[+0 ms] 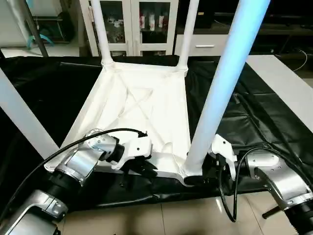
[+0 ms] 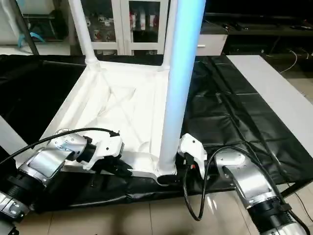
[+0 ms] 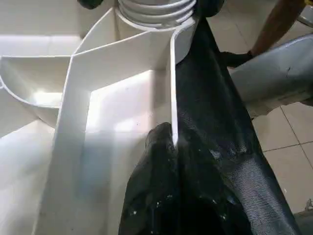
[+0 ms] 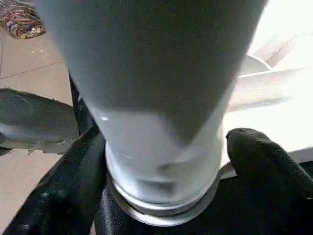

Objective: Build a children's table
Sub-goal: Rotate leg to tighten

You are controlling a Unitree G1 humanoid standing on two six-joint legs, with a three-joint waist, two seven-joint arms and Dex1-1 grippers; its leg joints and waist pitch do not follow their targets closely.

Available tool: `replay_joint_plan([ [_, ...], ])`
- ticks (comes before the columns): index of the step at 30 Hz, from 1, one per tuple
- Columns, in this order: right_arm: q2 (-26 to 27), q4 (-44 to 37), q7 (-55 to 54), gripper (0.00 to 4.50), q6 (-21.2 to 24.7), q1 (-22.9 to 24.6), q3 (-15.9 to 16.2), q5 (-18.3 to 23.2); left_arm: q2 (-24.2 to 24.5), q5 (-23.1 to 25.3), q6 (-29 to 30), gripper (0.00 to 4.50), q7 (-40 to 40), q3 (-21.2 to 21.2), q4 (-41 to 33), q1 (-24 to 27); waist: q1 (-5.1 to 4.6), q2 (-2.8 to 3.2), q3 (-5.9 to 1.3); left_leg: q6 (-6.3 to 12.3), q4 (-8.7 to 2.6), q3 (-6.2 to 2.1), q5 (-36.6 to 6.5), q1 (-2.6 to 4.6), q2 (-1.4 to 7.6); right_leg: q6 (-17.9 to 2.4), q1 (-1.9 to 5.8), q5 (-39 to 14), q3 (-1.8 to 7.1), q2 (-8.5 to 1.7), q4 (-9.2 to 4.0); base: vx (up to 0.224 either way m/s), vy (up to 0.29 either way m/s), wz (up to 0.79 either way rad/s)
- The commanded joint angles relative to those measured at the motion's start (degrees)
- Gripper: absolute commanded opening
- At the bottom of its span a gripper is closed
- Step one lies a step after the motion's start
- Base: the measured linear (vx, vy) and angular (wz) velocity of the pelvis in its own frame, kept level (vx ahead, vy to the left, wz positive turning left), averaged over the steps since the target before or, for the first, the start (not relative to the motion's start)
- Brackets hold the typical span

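- The near-right leg (image 1: pixel 222 88) stands upright in the corner socket (image 4: pixel 161 205) of the table top (image 1: pixel 142 112), which lies underside-up on black sheeting (image 1: pixel 254 117).
- I find the right gripper (image 4: pixel 161 161) at that leg's base, fingers (image 4: pixel 264 161) spread either side of it.
- The left gripper (image 3: pixel 168 147) is pinching the top's near rim (image 3: pixel 172 88), left of that leg.

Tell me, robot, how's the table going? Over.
Left tool shut on tabletop rim. Right tool straddling near-right leg at its socket. Four legs upright. Nothing blocking.
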Motion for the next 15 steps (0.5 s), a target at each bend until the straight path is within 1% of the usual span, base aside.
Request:
replay_joint_plan([
  [1,0.25,0.63,-0.28,3.57,-0.43,-1.06,-0.16,-0.37,-0.45,1.28,0.32,0.00,-1.48,-3.41,-0.55,1.28,-0.16,-0.40,-2.54,3.46,-3.96,0.33,-9.72,0.20,0.98,-14.82,2.17,-4.46,1.56,-1.89,-3.62,0.000,0.000,0.00],
  [2,0.34,0.72,-0.26,3.37,-0.69,-1.00,-0.20,-0.30,-0.41,1.32,0.37,0.00,-1.53,-3.48,-0.58,1.32,-0.21,-0.43,-2.53,3.39,-3.96,0.35,-9.89,0.24,0.98,-14.82,2.12,-4.57,1.56,-1.88,-3.66,0.000,0.000,0.00],
  [3,0.44,0.79,-0.12,3.30,-0.77,-0.93,-0.27,-0.15,-0.37,1.34,0.41,0.00,-1.56,-3.53,-0.61,1.35,-0.27,-0.41,-2.54,3.29,-3.97,0.32,-10.03,0.26,0.99,-14.87,2.13,-4.52,1.57,-1.87,-3.64,0.000,0.000,0.00],
  [7,0.59,0.72,0.66,3.22,-0.75,-0.38,-0.50,0.48,-0.32,1.33,0.68,0.00,-1.75,-3.70,-0.70,1.42,-0.39,-0.42,-2.56,3.56,-3.93,0.31,-9.67,0.17,0.96,-15.10,2.20,-3.60,1.55,-1.84,-3.56,0.000,0.000,0.00],
  [8,0.61,0.73,0.72,2.94,-0.86,-0.26,-0.55,0.49,-0.30,1.34,0.76,0.00,-1.82,-3.73,-0.74,1.45,-0.38,-0.42,-2.59,3.59,-3.90,0.34,-9.66,0.21,0.96,-15.13,2.18,-3.59,1.56,-1.85,-3.58,0.000,0.000,0.00],
  [12,0.85,0.83,0.84,2.81,-0.79,0.16,-0.89,0.87,-0.26,1.30,1.03,0.00,-2.05,-3.75,-0.87,1.57,-0.36,-0.44,-2.66,4.07,-3.77,0.37,-8.64,0.20,0.93,-15.52,2.22,-2.14,1.57,-1.81,-3.43,0.000,0.000,0.00],
  [13,1.18,0.93,0.80,2.78,-0.51,0.40,-1.31,1.41,-0.23,1.24,1.17,0.00,-2.12,-3.74,-0.92,1.66,-0.33,-0.41,-2.65,4.15,-3.78,0.39,-8.76,0.22,0.94,-15.62,2.21,-2.26,1.57,-1.85,-3.45,0.000,0.000,0.00],
  [14,2.09,1.17,0.24,2.76,-0.37,0.69,-2.37,2.50,-0.39,0.95,1.40,0.00,-1.84,-3.42,-0.89,1.79,-0.38,-0.52,-2.64,4.18,-3.80,0.39,-8.84,0.18,0.94,-15.61,2.22,-2.46,1.56,-1.84,-3.46,0.000,0.000,0.00],
  [15,2.74,1.35,-0.18,2.76,-0.31,0.88,-3.12,3.25,-0.52,0.73,1.56,0.00,-1.61,-3.18,-0.87,1.89,-0.36,-0.50,-2.66,4.20,-3.78,0.40,-8.95,0.18,0.94,-15.70,2.19,-2.58,1.57,-1.89,-3.45,0.000,0.000,0.00],
])
